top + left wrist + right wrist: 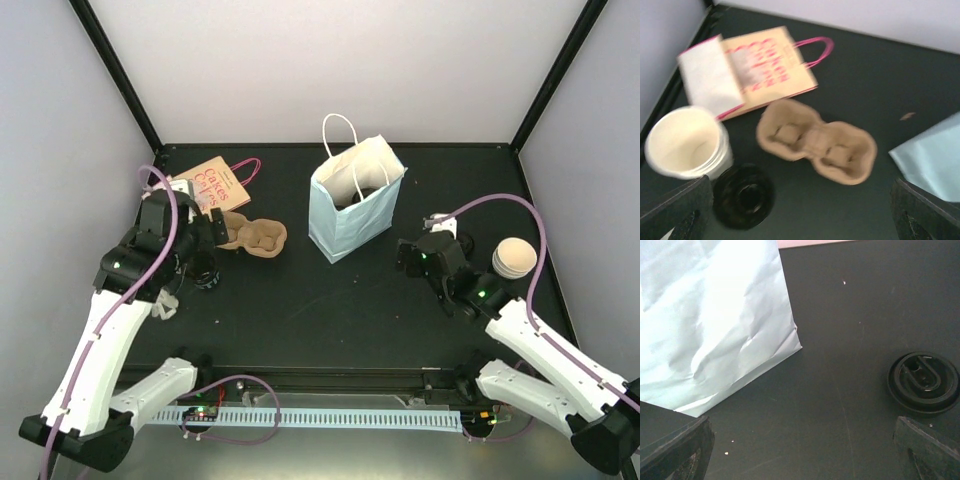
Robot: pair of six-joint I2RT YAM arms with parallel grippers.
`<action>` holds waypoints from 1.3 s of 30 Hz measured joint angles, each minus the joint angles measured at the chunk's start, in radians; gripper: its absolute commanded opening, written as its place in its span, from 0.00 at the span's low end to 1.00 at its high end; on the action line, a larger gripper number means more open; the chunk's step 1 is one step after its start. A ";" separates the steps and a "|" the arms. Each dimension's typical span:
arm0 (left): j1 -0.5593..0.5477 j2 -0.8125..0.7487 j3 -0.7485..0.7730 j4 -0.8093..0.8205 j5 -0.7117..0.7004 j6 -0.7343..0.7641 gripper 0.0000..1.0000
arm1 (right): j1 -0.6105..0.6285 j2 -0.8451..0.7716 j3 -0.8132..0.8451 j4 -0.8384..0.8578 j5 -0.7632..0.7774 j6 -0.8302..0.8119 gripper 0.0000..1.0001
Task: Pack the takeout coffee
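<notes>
Jaws released — nothing gripped
Left gripper (800,217) is seen spread near white paper cup (687,145) and black plastic lid (743,195); right gripper (800,450) beside pale-blue paper bag (715,320).

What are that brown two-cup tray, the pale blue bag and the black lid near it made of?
The brown tray looks like moulded paper pulp: matte, rough-looking, with rounded wells. The blue bag seems thin paper: matte, creased, white cord handles. The black lid is probably plastic: smooth, moulded rings, faint sheen.

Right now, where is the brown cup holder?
In the top view the cup holder lies left of the blue bag, beside the flat pink-lettered bag.
</notes>
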 measured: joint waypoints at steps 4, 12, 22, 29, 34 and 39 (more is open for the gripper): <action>0.029 0.045 0.000 -0.115 -0.136 -0.139 0.96 | 0.000 0.012 -0.057 0.051 -0.014 0.007 1.00; 0.034 0.064 0.005 -0.318 -0.301 -0.329 0.99 | -0.001 0.018 -0.155 0.095 -0.022 0.041 1.00; 0.034 -0.015 -0.015 -0.379 -0.328 -0.320 0.93 | -0.001 0.020 -0.266 0.188 -0.041 0.060 1.00; 0.039 -0.010 -0.017 -0.419 -0.362 -0.341 0.74 | -0.001 0.016 -0.266 0.195 -0.025 0.068 1.00; 0.070 -0.017 -0.037 -0.433 -0.373 -0.351 0.70 | -0.001 -0.022 -0.281 0.209 -0.024 0.070 1.00; 0.116 -0.015 -0.094 -0.423 -0.370 -0.349 0.65 | -0.001 -0.036 -0.290 0.217 -0.024 0.071 1.00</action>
